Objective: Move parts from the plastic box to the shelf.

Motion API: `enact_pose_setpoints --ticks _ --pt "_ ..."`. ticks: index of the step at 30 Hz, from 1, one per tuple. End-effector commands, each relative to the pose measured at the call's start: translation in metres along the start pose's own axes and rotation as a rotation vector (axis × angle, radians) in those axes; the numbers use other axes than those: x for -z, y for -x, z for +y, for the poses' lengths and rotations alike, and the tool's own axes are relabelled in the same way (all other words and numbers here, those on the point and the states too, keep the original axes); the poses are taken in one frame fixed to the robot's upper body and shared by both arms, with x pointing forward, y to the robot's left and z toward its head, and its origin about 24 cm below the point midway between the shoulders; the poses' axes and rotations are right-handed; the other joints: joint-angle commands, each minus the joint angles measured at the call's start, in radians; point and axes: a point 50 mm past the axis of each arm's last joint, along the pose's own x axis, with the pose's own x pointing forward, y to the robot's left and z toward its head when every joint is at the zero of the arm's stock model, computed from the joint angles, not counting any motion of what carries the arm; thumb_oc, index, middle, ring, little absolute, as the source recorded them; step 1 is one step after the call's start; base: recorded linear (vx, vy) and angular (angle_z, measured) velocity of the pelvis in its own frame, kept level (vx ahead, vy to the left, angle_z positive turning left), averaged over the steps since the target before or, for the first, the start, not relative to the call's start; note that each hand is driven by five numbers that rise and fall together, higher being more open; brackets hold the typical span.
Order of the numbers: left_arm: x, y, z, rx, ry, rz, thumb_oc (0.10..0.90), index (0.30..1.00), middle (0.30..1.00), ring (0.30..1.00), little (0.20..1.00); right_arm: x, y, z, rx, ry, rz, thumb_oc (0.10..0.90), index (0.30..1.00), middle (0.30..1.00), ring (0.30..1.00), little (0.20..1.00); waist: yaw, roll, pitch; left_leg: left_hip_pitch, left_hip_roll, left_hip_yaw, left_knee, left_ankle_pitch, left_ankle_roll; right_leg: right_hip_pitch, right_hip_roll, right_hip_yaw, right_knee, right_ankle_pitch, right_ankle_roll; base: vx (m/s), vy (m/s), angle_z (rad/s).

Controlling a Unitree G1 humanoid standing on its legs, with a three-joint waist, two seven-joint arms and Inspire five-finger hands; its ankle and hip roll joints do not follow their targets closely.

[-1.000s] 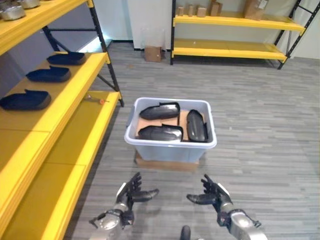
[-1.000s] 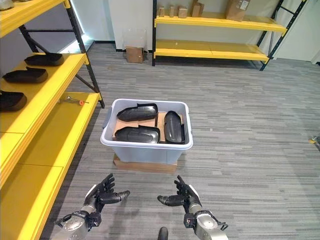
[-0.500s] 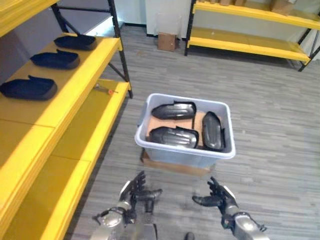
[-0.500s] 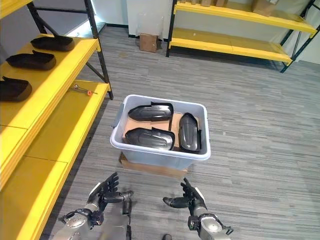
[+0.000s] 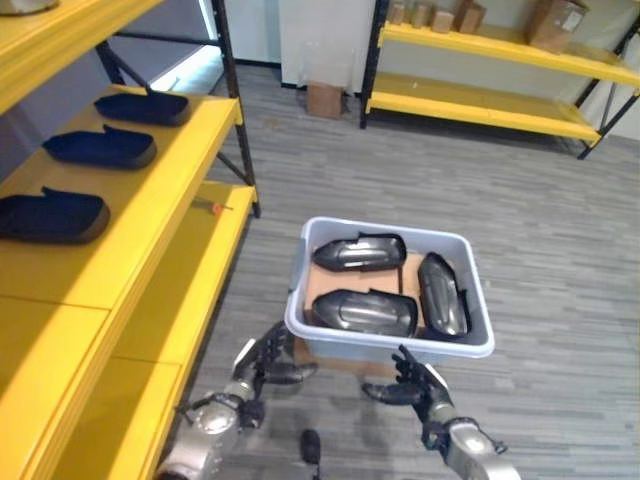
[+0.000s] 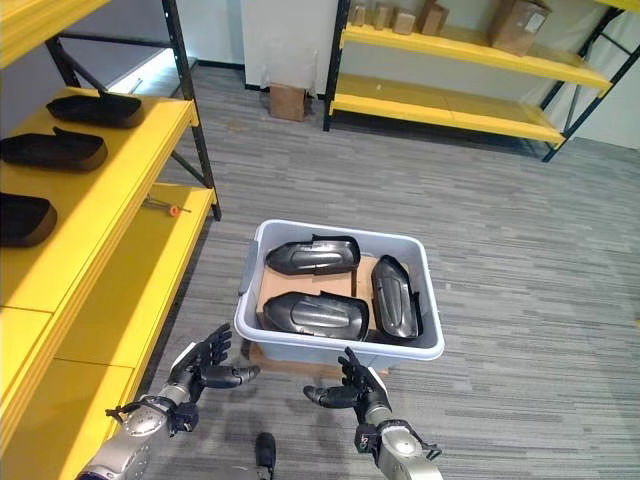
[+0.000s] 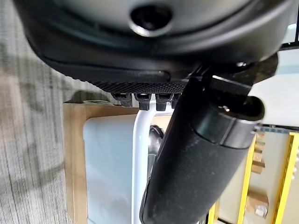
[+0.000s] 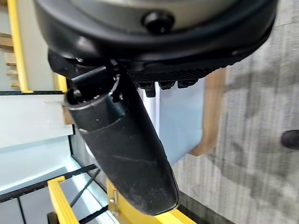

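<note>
A pale grey plastic box (image 5: 392, 341) sits on a flat cardboard slab on the floor. Inside lie three glossy black moulded parts: one at the back (image 5: 357, 252), one at the front (image 5: 365, 312), one along the right side (image 5: 443, 294). My left hand (image 5: 262, 366) hovers just short of the box's front left corner, fingers spread and relaxed, holding nothing. My right hand (image 5: 412, 384) hangs below the front wall, open too. Three more black parts (image 5: 100, 147) rest on the yellow shelf (image 5: 160, 190) at the left. The box wall (image 7: 107, 172) shows past the left thumb.
A lower yellow shelf level (image 5: 205, 260) carries a small orange-handled tool (image 5: 212, 206). Another yellow rack (image 5: 480, 100) with cardboard boxes stands at the far wall. A small carton (image 5: 324, 99) sits on the grey floor beside it.
The camera has come closer to the box and shifted; the box now sits lower and nearer. Both hands have drawn up to its front wall, still open.
</note>
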Motion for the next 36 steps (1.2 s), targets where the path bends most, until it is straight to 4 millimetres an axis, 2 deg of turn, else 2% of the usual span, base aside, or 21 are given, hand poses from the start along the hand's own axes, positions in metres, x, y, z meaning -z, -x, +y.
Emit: enact_pose_setpoints --ticks 1,2,3,4,5,6,7,8,9,11,12,13,14,16,18,20,22,29,36 --pt "-0.040 -0.004 -0.012 0.052 -0.033 -0.201 0.900 1.000 1.000 1.000 1.000 -0.030 -0.004 0.007 -0.055 0.005 -0.146 0.900 1.000 1.000 1.000 1.000 -0.008 0.047 -0.016 -0.023 0.056 -0.055 0.078 -0.087 -0.012 -0.056 0.084 -0.055 -0.105 0.156 -0.031 0.10 0.091 -0.06" --pt "-0.040 -0.004 -0.012 0.054 -0.032 -0.204 0.900 1.000 1.000 1.000 1.000 -0.030 -0.003 0.007 -0.057 0.001 -0.147 0.900 1.000 1.000 1.000 1.000 -0.010 0.049 -0.015 -0.014 0.054 -0.051 0.073 -0.089 -0.012 -0.062 0.073 -0.064 -0.129 0.144 -0.034 0.11 0.046 -0.09" --pt "-0.040 -0.004 -0.011 0.054 -0.031 -0.203 0.900 1.000 1.000 1.000 1.000 -0.030 -0.003 0.008 -0.058 -0.005 -0.148 0.900 1.000 1.000 1.000 1.000 -0.007 0.052 -0.016 -0.008 0.059 -0.045 0.070 -0.093 -0.018 -0.062 0.039 -0.090 -0.182 0.131 -0.036 0.07 0.004 -0.05" --pt "-0.040 -0.004 -0.011 0.054 -0.031 -0.203 0.900 1.000 1.000 1.000 1.000 -0.030 -0.003 0.008 -0.058 -0.005 -0.147 0.900 1.000 1.000 1.000 1.000 -0.009 0.053 -0.015 -0.006 0.059 -0.047 0.070 -0.093 -0.018 -0.058 0.039 -0.093 -0.184 0.130 -0.037 0.07 -0.021 -0.08" --pt "-0.040 -0.004 -0.011 0.058 -0.031 -0.201 0.900 1.000 1.000 1.000 1.000 -0.029 -0.002 0.007 -0.056 -0.003 -0.147 0.900 1.000 1.000 1.000 1.000 -0.010 0.056 -0.013 -0.002 0.063 -0.049 0.070 -0.096 -0.022 -0.045 0.018 -0.104 -0.217 0.127 -0.038 0.09 -0.122 -0.13" --pt "-0.038 -0.003 -0.012 0.065 -0.024 -0.198 0.900 1.000 1.000 1.000 1.000 -0.030 -0.002 0.005 -0.049 -0.004 -0.150 0.900 1.000 1.000 1.000 1.000 0.000 0.058 -0.015 0.001 0.078 -0.045 0.063 -0.104 -0.041 -0.038 -0.055 -0.133 -0.372 0.150 -0.025 0.09 -0.119 -0.05" --pt "-0.037 -0.003 -0.012 0.065 -0.024 -0.198 0.900 1.000 1.000 1.000 1.000 -0.030 -0.002 0.005 -0.049 -0.004 -0.150 0.900 1.000 1.000 1.000 1.000 -0.001 0.059 -0.014 0.004 0.079 -0.046 0.062 -0.105 -0.041 -0.031 -0.053 -0.136 -0.379 0.153 -0.025 0.11 -0.222 -0.18" --pt "-0.036 -0.001 -0.011 0.059 -0.011 -0.197 0.900 1.000 1.000 1.000 1.000 -0.032 -0.002 0.004 -0.044 0.007 -0.152 0.900 1.000 1.000 1.000 1.000 -0.003 0.053 -0.012 0.012 0.083 -0.055 0.055 -0.111 -0.054 -0.035 -0.096 -0.116 -0.458 0.229 0.005 0.09 -0.183 -0.20" --pt "-0.036 -0.001 -0.011 0.057 -0.009 -0.195 0.900 1.000 1.000 1.000 1.000 -0.033 -0.003 0.004 -0.044 0.009 -0.156 0.900 1.000 1.000 1.000 1.000 -0.005 0.047 -0.011 0.015 0.084 -0.059 0.054 -0.114 -0.060 -0.033 -0.102 -0.101 -0.491 0.258 0.016 0.12 -0.278 -0.13" --pt "-0.035 -0.002 -0.009 0.047 -0.006 -0.192 0.900 1.000 1.000 1.000 1.000 -0.035 -0.003 0.006 -0.049 0.007 -0.164 0.900 1.000 1.000 1.000 1.000 -0.012 0.029 -0.014 0.018 0.091 -0.080 0.057 -0.119 -0.079 -0.017 -0.094 -0.048 -0.544 0.296 0.035 0.11 -0.271 0.15" --pt "-0.035 -0.002 -0.009 0.045 -0.002 -0.192 0.900 1.000 1.000 1.000 1.000 -0.035 -0.003 0.006 -0.052 0.009 -0.163 0.900 1.000 1.000 1.000 1.000 -0.009 0.021 -0.020 0.023 0.101 -0.080 0.057 -0.123 -0.089 0.001 -0.093 -0.058 -0.567 0.294 0.040 0.19 -0.404 0.41" --pt "-0.031 -0.001 -0.007 0.033 0.013 -0.181 0.900 1.000 1.000 1.000 1.000 -0.034 -0.003 0.008 -0.063 0.017 -0.158 0.900 1.000 1.000 1.000 1.000 0.007 0.008 -0.042 0.035 0.130 -0.072 0.044 -0.116 -0.114 0.037 -0.077 -0.118 -0.611 0.253 0.048 0.15 -0.307 0.41" --pt "-0.031 -0.001 -0.007 0.033 0.013 -0.181 0.900 1.000 1.000 1.000 1.000 -0.034 -0.003 0.008 -0.063 0.017 -0.158 0.900 1.000 1.000 1.000 1.000 0.006 0.008 -0.042 0.036 0.131 -0.073 0.043 -0.115 -0.115 0.038 -0.076 -0.120 -0.612 0.253 0.047 0.18 -0.368 0.30" --pt "-0.027 0.003 -0.005 0.024 0.050 -0.172 0.900 1.000 1.000 1.000 1.000 -0.037 -0.003 0.007 -0.074 0.046 -0.164 0.900 1.000 1.000 1.000 1.000 0.009 0.023 -0.071 0.053 0.195 -0.067 -0.012 -0.071 -0.153 0.069 -0.027 -0.179 -0.646 0.191 0.033 0.11 -0.309 -0.06" --pt "-0.026 0.003 -0.005 0.024 0.051 -0.172 0.900 1.000 1.000 1.000 1.000 -0.037 -0.003 0.007 -0.074 0.046 -0.164 0.900 1.000 1.000 1.000 1.000 0.008 0.025 -0.071 0.055 0.196 -0.068 -0.015 -0.069 -0.154 0.070 -0.025 -0.181 -0.647 0.191 0.032 0.04 -0.133 -0.13" --pt "-0.027 0.003 -0.006 0.022 0.059 -0.174 0.900 1.000 1.000 1.000 1.000 -0.040 -0.002 0.004 -0.067 0.053 -0.175 0.900 1.000 1.000 1.000 1.000 0.006 0.041 -0.079 0.057 0.241 -0.064 -0.052 -0.030 -0.182 0.078 0.016 -0.197 -0.660 0.139 0.010 0.05 -0.233 -0.03" --pt "-0.027 0.002 -0.008 0.018 0.072 -0.178 0.900 1.000 1.000 1.000 1.000 -0.044 -0.002 0.002 -0.065 0.062 -0.194 0.900 1.000 1.000 1.000 1.000 0.005 0.051 -0.082 0.059 0.267 -0.065 -0.073 -0.006 -0.198 0.081 0.043 -0.212 -0.669 0.120 -0.002 0.04 -0.210 -0.03" --pt "-0.027 0.003 -0.007 -0.001 0.106 -0.192 0.900 1.000 1.000 1.000 1.000 -0.058 -0.002 -0.001 -0.059 0.089 -0.248 0.900 1.000 1.000 1.000 1.000 0.004 0.077 -0.086 0.046 0.316 -0.056 -0.076 0.033 -0.232 0.088 0.092 -0.220 -0.702 0.094 -0.028 0.03 -0.126 -0.03" --pt "-0.032 0.006 -0.005 -0.003 0.093 -0.222 0.900 1.000 1.000 1.000 1.000 -0.076 0.002 -0.007 -0.043 0.153 -0.328 0.900 1.000 1.000 1.000 1.000 -0.006 0.101 -0.076 0.042 0.333 -0.047 -0.076 0.056 -0.247 0.081 0.105 -0.220 -0.701 0.085 -0.038 0.02 -0.041 -0.03"
